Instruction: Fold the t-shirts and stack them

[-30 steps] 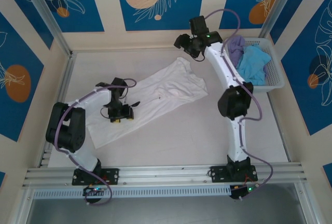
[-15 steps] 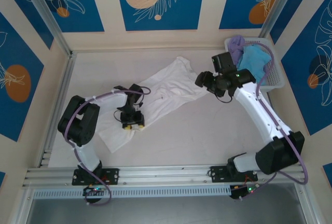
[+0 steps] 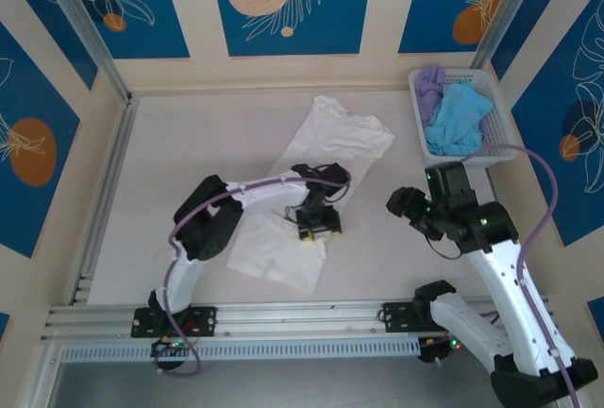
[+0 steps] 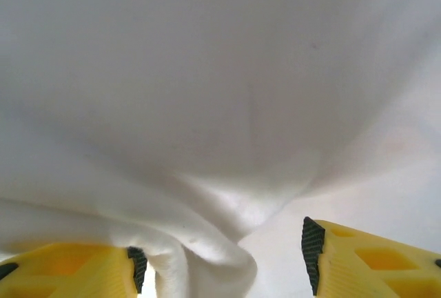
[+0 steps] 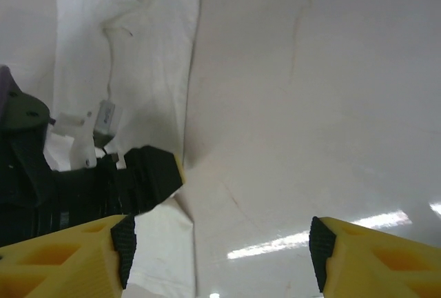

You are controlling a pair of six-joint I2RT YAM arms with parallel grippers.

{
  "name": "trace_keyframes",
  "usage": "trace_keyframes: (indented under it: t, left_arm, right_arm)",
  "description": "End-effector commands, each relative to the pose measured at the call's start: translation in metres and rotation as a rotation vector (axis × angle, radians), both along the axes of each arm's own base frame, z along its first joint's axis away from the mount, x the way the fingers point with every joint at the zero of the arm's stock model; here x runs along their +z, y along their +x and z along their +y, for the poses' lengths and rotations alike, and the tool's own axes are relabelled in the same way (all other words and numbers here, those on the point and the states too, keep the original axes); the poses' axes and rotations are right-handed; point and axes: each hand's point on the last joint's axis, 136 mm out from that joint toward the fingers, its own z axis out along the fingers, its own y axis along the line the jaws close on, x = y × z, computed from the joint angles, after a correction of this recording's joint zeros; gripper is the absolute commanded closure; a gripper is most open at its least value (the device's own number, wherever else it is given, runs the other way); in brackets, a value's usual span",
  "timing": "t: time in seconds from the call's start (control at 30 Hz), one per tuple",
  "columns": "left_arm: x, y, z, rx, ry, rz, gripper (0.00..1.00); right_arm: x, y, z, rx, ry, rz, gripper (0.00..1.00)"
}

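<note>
Three t-shirts are on the scene, and two of them sit bunched in the white lattice basket (image 3: pixel 472 156) at 2 o'clock on the table (image 3: pixel 189 144). The lavender t-shirt (image 3: pixel 430 87) is at the basket's far end and the light blue t-shirt (image 3: pixel 458 117) is heaped just nearer, touching it. The white t-shirt (image 3: pixel 342 139) lies on the table as a long strip. It slants from about 12 o'clock, where the collar and sleeves spread flat, down toward 7 o'clock, where the lower part is rumpled. The left gripper (image 3: pixel 318 229) is low over this shirt, a little toward 6 o'clock from the table's middle, at the cloth's 3 o'clock edge. From the left wrist, the left gripper (image 4: pixel 224 256) is released, its yellow fingers (image 4: pixel 76 270) standing apart. A raised ridge of white cloth lies between them, just beside the dark pad at 7 o'clock of that view, while the pad at 5 o'clock is clear of the cloth. The right gripper (image 3: pixel 400 204) is at 3 o'clock from the left one, over bare table beside the shirt. From the right wrist, the right gripper (image 5: pixel 220 250) is spread wide and grasps nothing. Beyond it are the bare table, the white shirt's edge and the left arm's dark gripper body at 9 o'clock.
</note>
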Motion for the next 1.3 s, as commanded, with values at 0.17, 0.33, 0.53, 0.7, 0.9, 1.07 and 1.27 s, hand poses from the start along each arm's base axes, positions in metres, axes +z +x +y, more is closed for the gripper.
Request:
trace_keyframes:
  t: [0.17,0.33,0.53,0.7,0.9,1.07,1.27]
  left_arm:
    - [0.037,-0.008,-0.070,0.033,-0.089,0.004,0.27]
    - [0.087,0.023,-0.033,0.062,-0.098,-0.085,0.14]
    - [0.148,0.070,0.058,0.170,-0.160,-0.191,0.09]
    - [0.159,0.090,0.151,0.224,-0.138,-0.234,0.07]
    - [0.132,0.088,0.212,0.170,-0.059,-0.252,0.06]
    - [0.109,0.078,0.221,0.103,-0.043,-0.253,0.06]
    - [0.096,0.086,0.227,0.093,-0.034,-0.233,0.06]
  right_arm:
    - [-0.035,-0.022,-0.016,-0.065,-0.035,0.087,0.27]
    - [-0.040,-0.002,-0.017,-0.105,-0.036,0.106,0.27]
    - [-0.053,0.058,0.004,-0.105,0.040,0.133,0.27]
    - [-0.080,0.126,0.021,-0.108,0.000,0.246,0.29]
    - [-0.118,0.214,0.053,-0.083,-0.061,0.396,0.28]
    - [-0.140,0.263,0.062,-0.115,-0.126,0.458,0.26]
    - [-0.162,0.291,0.062,-0.099,-0.214,0.508,0.26]
